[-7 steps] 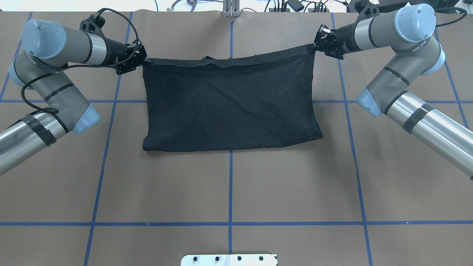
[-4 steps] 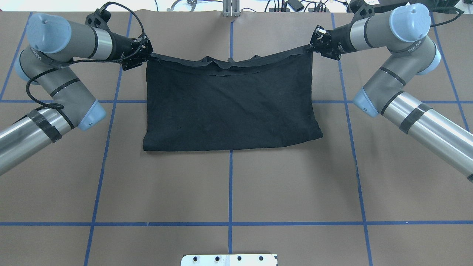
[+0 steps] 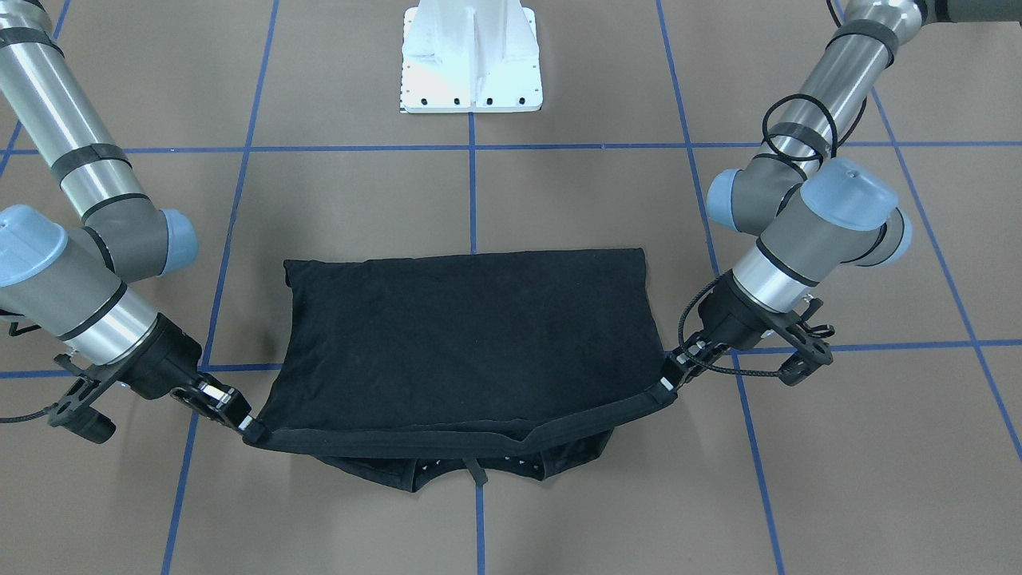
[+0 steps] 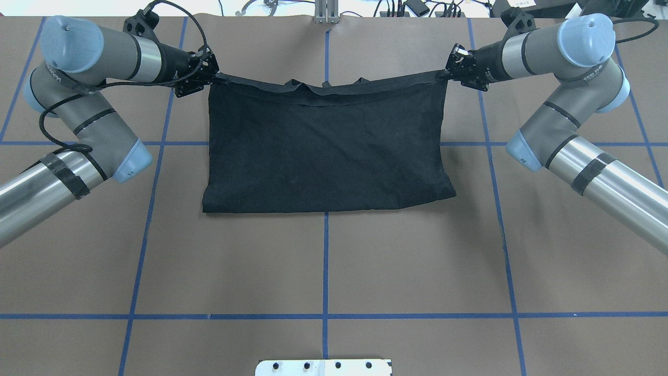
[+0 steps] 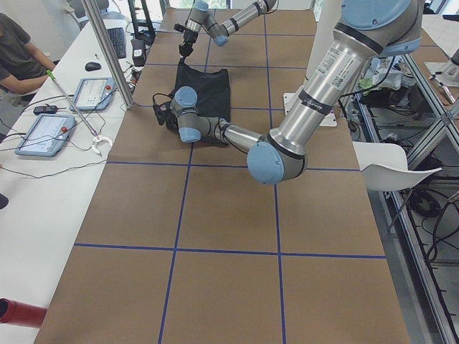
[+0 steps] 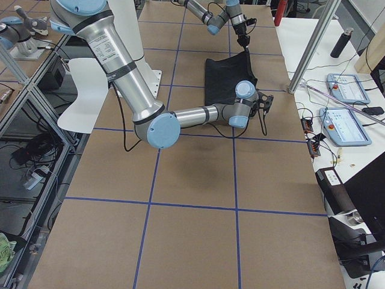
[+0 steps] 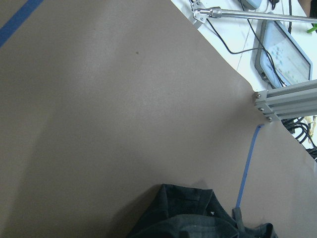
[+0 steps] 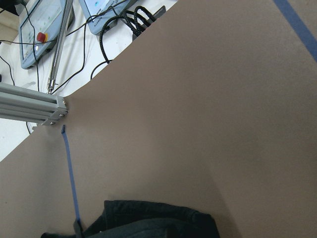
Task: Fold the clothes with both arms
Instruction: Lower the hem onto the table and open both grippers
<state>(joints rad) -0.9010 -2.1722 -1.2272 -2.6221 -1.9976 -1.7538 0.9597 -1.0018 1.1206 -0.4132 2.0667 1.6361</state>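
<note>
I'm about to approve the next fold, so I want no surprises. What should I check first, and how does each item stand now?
1. Left gripper shut on T-shirt corner: ok.
2. Right gripper shut on the other corner: ok.
3. Held edge taut: not ok, sags slightly mid-span.
4. Near edge flat on the table: ok.
5. Layer beneath the lifted edge smooth: cannot tell, mostly hidden.
</note>
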